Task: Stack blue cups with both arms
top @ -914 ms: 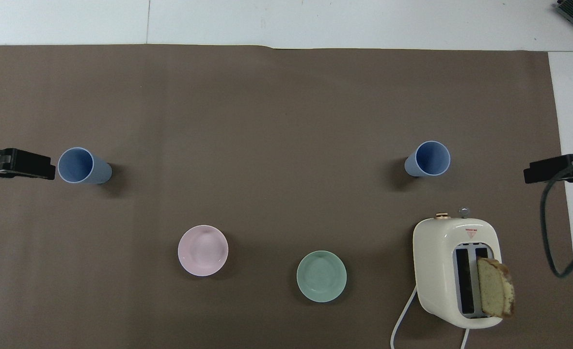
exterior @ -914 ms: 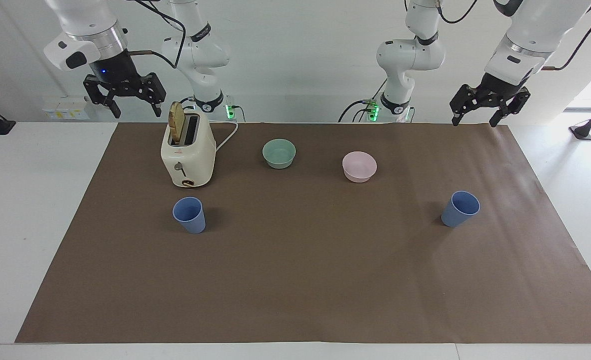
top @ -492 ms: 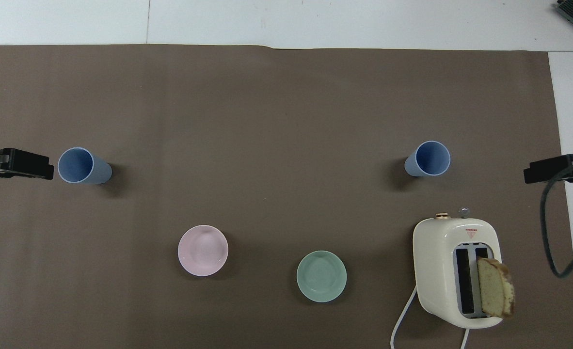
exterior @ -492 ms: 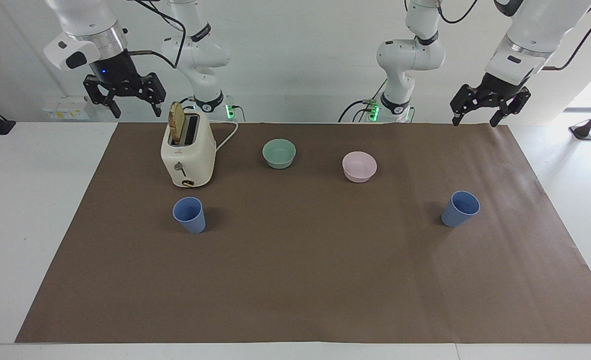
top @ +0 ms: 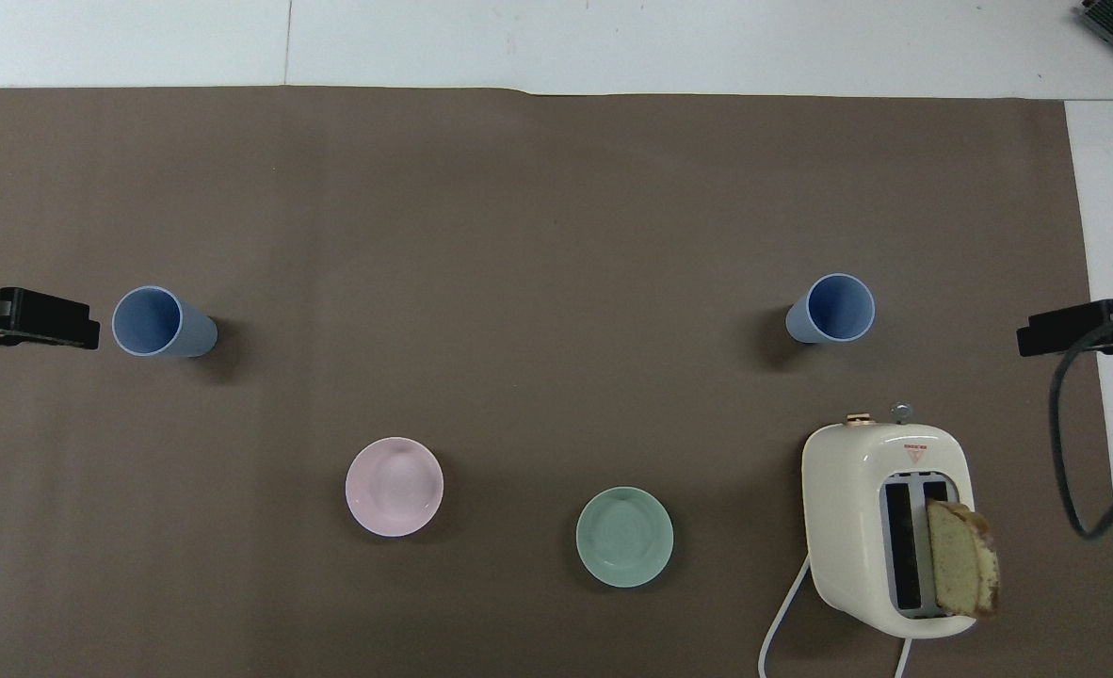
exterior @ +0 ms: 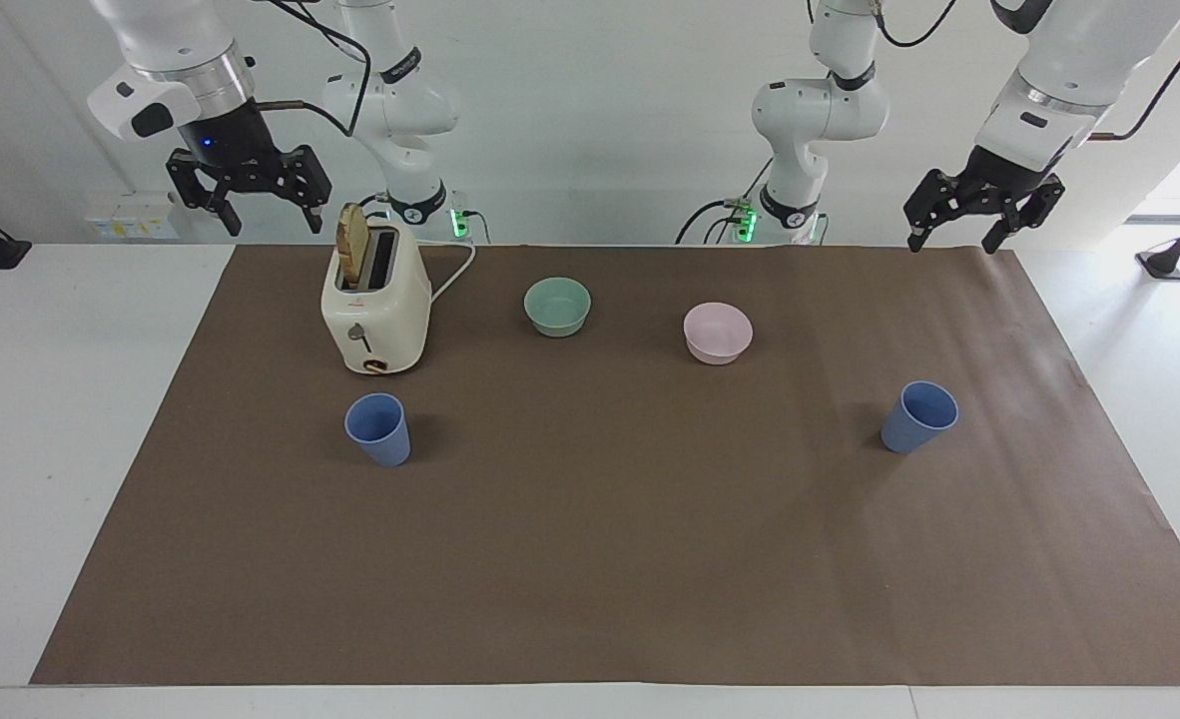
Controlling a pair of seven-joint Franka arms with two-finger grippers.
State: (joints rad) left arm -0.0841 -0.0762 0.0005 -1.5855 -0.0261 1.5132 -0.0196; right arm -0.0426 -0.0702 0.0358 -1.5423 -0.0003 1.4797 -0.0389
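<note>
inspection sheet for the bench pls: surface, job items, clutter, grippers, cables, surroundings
Surface: brown paper sheet covering the white table, lying flat.
Job's things: two matte blue tapered cups, both upright and apart; one beside the toaster, farther from the robots; the other toward the left arm's end.
Clutter: cream two-slot toaster with a bread slice standing in one slot; green bowl; pink bowl.
Grippers: left gripper open, raised over the sheet's side edge; right gripper open, raised by the toaster; both hold nothing.
Cables: white toaster cord on the sheet; black cable at the right arm.
Surroundings: the two white arms' bases with green lights; white wall.
</note>
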